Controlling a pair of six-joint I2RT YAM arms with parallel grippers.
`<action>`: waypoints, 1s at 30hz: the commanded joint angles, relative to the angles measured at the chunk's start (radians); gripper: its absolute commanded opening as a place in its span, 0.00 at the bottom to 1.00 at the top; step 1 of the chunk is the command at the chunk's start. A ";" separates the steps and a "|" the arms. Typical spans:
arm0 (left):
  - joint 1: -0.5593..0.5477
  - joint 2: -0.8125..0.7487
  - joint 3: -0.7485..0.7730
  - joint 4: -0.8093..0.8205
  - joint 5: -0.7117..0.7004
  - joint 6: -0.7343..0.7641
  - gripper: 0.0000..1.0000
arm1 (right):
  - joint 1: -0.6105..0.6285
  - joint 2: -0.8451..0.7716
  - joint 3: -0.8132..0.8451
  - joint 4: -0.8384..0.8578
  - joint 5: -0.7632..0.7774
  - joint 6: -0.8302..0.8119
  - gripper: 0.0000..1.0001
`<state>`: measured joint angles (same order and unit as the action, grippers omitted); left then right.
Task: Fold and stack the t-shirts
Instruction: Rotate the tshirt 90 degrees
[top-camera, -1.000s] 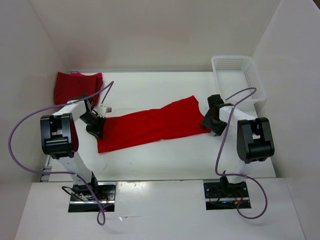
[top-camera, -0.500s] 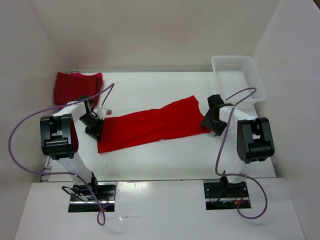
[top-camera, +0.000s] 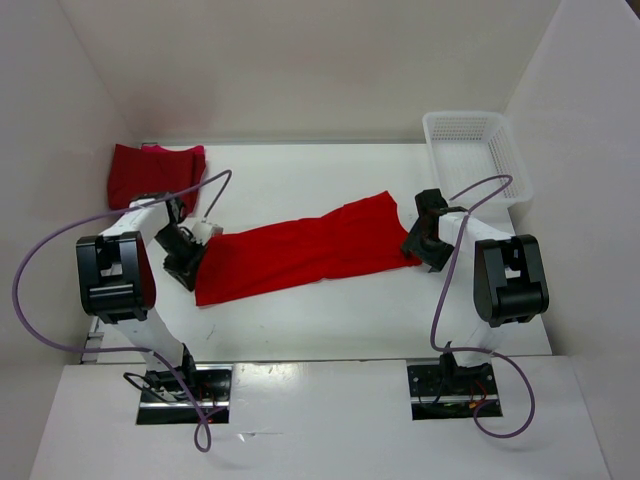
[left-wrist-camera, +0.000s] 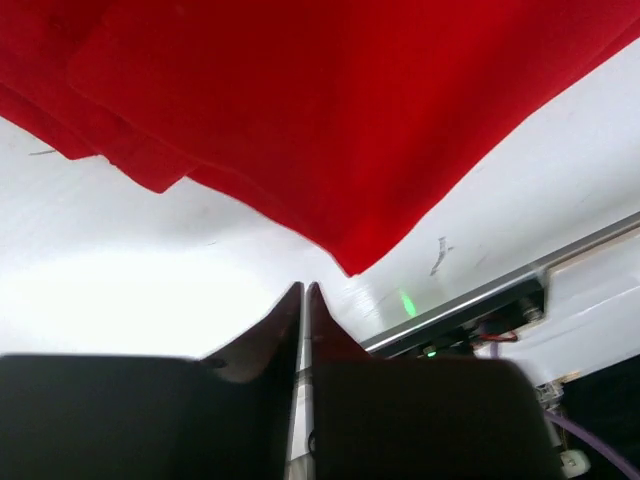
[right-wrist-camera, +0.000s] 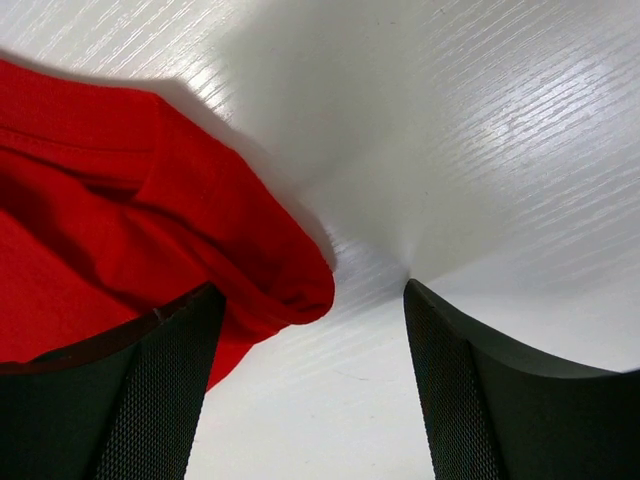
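Nearest us, on the white bench (top-camera: 340, 315), we see the left hand (top-camera: 184, 262) with its fingers pressed together on nothing, the tips just short of a corner of the bright red t-shirt (top-camera: 300, 250). The shirt lies flat as a long slanted strip between the two arms. At its right end the right hand (top-camera: 424, 250) stands wide open, its fingers on either side of a rolled hem, gripping nothing. Farther back on the left lies a folded pile of darker red t-shirts (top-camera: 155, 172), and at the far right a white mesh basket (top-camera: 470, 150).
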<state>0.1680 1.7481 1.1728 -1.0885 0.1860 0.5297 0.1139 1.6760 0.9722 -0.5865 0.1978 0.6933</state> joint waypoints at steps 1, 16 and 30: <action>-0.001 0.008 -0.016 0.010 -0.048 0.015 0.25 | -0.006 0.025 0.010 0.048 -0.023 -0.017 0.76; -0.022 0.030 0.148 0.419 -0.146 -0.160 0.76 | 0.021 0.119 0.082 0.048 0.063 -0.006 0.44; -0.073 0.257 0.174 0.518 -0.092 -0.197 0.53 | 0.055 0.154 0.114 0.039 0.094 -0.025 0.30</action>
<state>0.1116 1.9549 1.3483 -0.5911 0.0677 0.3336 0.1509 1.7702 1.0729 -0.5762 0.2352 0.6704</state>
